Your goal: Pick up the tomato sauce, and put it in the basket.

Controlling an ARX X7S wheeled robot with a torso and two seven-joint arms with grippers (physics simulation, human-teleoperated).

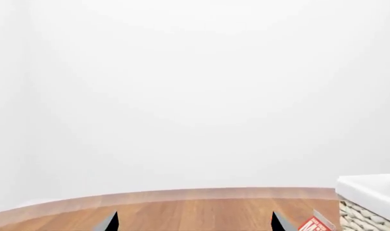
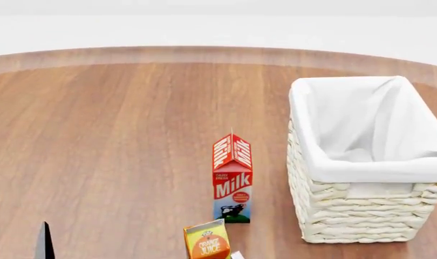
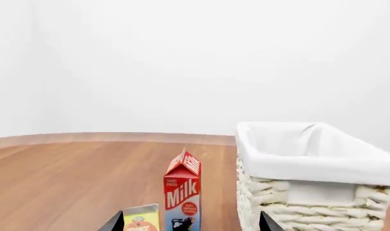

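Note:
The tomato sauce can is out of view in all three views. The cream-white wicker basket (image 2: 362,210) with its white cloth lining stands on the wooden table at the right; it also shows in the right wrist view (image 3: 310,192) and at the edge of the left wrist view (image 1: 371,202). My left gripper (image 1: 193,222) is open and empty, with only the two fingertips showing; one dark fingertip (image 2: 44,240) shows low at the left of the head view. My right gripper (image 3: 191,222) is open and empty, facing the cartons and basket.
A red, white and blue milk carton (image 2: 232,181) stands just left of the basket, also in the right wrist view (image 3: 183,192). An orange juice carton (image 2: 206,243) stands in front of it. The round wooden table (image 2: 117,135) ends at a curved far edge.

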